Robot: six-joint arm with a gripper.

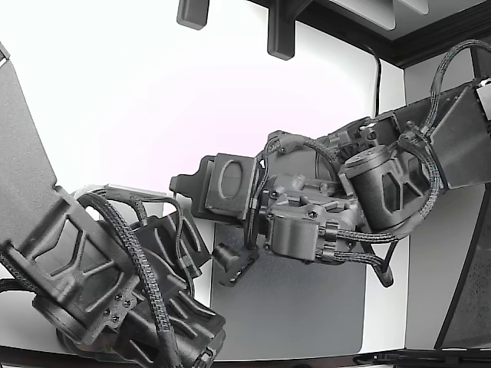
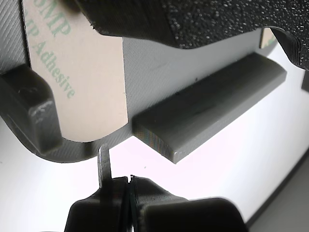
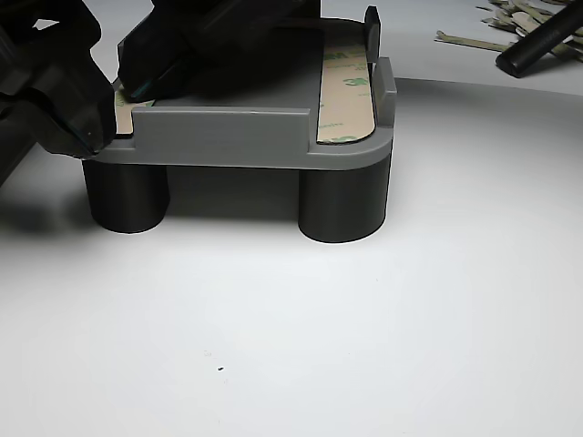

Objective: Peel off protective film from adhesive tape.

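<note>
White table (image 3: 364, 346) under it all | grey holder (image 3: 219, 137) stands on round legs | tape strip (image 3: 346, 96) with tan film lies flat on the holder's top by a corner | gripper (image 2: 128, 181) jaws pressed together, just off the holder's edge, nothing seen between them | peeled film scraps (image 3: 510, 27) lie far back

Two tape strips (image 3: 346, 96) lie on one grey fixture (image 3: 228, 137) standing on two visible legs (image 3: 344, 200).

The white table (image 3: 364, 346) low in the other view is open; the grey plastic holder (image 3: 219, 137) blocks the upper middle.
</note>
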